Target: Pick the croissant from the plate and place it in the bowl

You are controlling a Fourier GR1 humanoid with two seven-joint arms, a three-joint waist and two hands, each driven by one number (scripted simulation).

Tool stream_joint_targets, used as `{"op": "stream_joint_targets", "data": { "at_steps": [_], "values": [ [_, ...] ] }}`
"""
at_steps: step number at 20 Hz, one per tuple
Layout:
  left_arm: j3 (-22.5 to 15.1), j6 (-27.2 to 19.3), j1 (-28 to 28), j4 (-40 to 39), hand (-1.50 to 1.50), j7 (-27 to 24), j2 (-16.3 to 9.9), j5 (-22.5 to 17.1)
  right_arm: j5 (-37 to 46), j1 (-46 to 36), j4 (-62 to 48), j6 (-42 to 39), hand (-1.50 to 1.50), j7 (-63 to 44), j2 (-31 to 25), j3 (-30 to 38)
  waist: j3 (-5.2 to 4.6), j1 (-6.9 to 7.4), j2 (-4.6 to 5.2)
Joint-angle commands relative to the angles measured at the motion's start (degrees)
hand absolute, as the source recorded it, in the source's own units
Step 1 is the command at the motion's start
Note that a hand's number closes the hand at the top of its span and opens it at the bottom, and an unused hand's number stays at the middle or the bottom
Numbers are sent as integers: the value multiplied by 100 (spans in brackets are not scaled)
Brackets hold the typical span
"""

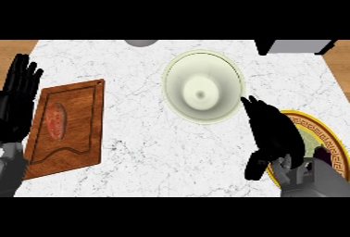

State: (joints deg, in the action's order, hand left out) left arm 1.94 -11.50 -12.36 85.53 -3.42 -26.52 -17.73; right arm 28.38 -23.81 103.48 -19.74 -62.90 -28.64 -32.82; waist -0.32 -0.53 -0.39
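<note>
A cream bowl [203, 88] stands upright in the middle of the white marble counter. The gold-rimmed plate [327, 135] lies at the right edge. My right hand [272, 134] hovers over the plate's left part, fingers stretched out toward the bowl's near right rim and thumb hanging down. No croissant shows; the hand and wrist cover much of the plate. My left hand [17, 99] rests open at the left edge, fingers up.
A wooden board [78, 134] with a reddish piece of food [57, 121] lies at the left, beside my left hand. A grey round object [141, 42] and a dark-and-white appliance [295, 46] sit at the counter's far edge.
</note>
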Motion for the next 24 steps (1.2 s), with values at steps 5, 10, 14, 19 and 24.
{"op": "stream_joint_targets", "data": {
  "at_steps": [5, 10, 14, 19, 24],
  "values": [
    [280, 270, -118, -277, 0, 11, -159, -178, -816, -15, 170, -1285, -150, -1379, -349, 267, 12, -56, 17],
    [120, 163, 250, 264, 0, 82, 2, -70, -1042, 21, 16, -1299, -150, -1382, -410, 460, 23, 72, 11],
    [185, 94, -197, 26, 0, 239, 5, -11, -877, 248, -62, -1141, -150, -1254, -378, 389, 27, 22, 28],
    [84, 144, 5, 69, 0, 106, 165, 126, -572, 290, -446, -959, -150, -1181, -93, 402, 27, 79, 38],
    [295, 376, -50, -66, 0, 77, 70, 75, -220, 1069, -352, -919, -150, -466, -433, 546, 30, 32, 34]
  ]
}}
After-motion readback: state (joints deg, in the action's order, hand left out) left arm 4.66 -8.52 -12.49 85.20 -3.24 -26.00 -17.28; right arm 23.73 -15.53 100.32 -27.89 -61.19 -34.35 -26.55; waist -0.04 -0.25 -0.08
